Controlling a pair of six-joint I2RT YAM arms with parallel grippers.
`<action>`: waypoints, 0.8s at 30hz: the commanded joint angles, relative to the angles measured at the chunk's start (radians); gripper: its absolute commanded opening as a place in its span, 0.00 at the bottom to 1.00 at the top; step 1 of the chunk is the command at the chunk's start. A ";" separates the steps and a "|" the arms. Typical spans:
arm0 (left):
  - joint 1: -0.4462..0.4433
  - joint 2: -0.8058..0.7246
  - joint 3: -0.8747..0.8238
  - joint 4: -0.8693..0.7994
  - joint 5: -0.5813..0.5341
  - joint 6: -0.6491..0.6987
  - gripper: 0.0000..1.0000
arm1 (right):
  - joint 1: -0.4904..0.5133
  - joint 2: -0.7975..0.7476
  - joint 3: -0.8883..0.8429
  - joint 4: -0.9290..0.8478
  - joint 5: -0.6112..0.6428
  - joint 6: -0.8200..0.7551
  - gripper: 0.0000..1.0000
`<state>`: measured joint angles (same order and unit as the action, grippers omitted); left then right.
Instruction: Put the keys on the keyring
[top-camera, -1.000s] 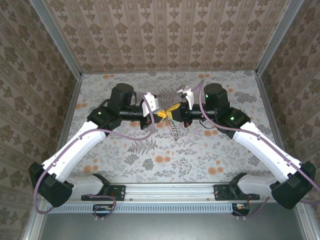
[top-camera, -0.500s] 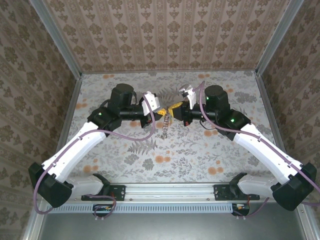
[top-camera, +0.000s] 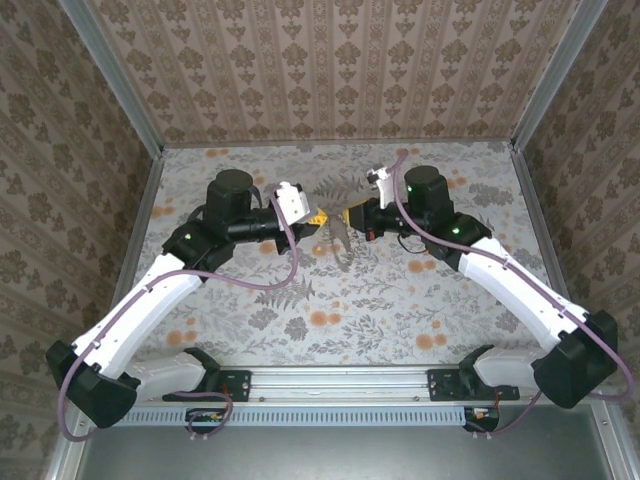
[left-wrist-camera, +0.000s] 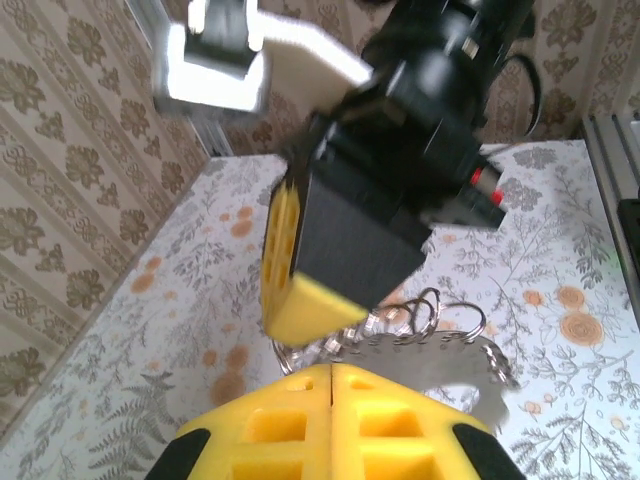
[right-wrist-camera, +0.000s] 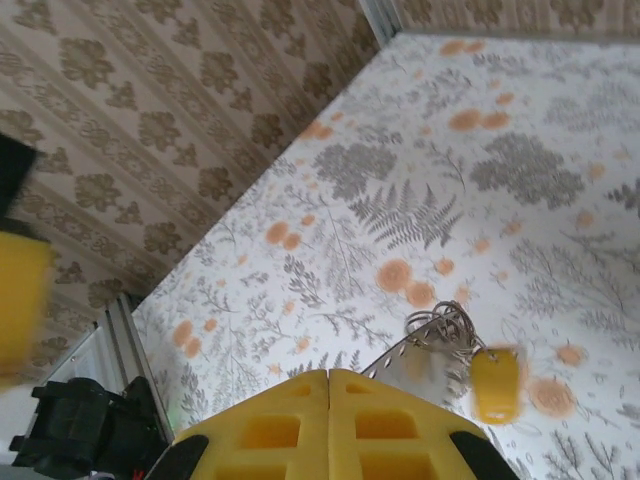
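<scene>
**Pincers clenched, tip to tip over the table's middle**

Left gripper (top-camera: 318, 217) and right gripper (top-camera: 349, 214) meet nose to nose. Both arms reach forward with elbows bowed outward and forearms turned inward. Each pair of yellow fingers is pressed flat together. In the right wrist view, a flat metal strip of the keyring (right-wrist-camera: 440, 330) runs out of the right fingertips, so that pincer grasps it. A yellow-orange key (right-wrist-camera: 495, 385) dangles from its rings. In the left wrist view, the same metal lies against the left fingertips; whether they pinch it cannot be told. From above, the bunch hangs between the two tips, over the floral tablecloth (top-camera: 400, 300). Purple cables (top-camera: 270, 286) loop beside the forearms, and patterned walls (top-camera: 330, 70) enclose three sides.
</scene>
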<state>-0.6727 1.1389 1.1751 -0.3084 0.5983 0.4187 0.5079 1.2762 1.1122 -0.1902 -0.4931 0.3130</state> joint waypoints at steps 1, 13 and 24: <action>0.008 -0.008 -0.003 0.029 0.024 -0.021 0.00 | 0.001 -0.020 0.026 0.038 -0.036 0.032 0.00; 0.040 0.073 0.052 -0.072 -0.018 -0.111 0.22 | 0.003 -0.071 -0.005 0.138 -0.093 0.022 0.00; -0.037 0.058 0.028 -0.039 -0.059 -0.129 0.38 | 0.003 -0.090 -0.009 0.201 -0.034 0.059 0.00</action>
<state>-0.6949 1.2182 1.1889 -0.3702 0.5606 0.3141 0.5083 1.2179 1.1057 -0.0582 -0.5491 0.3489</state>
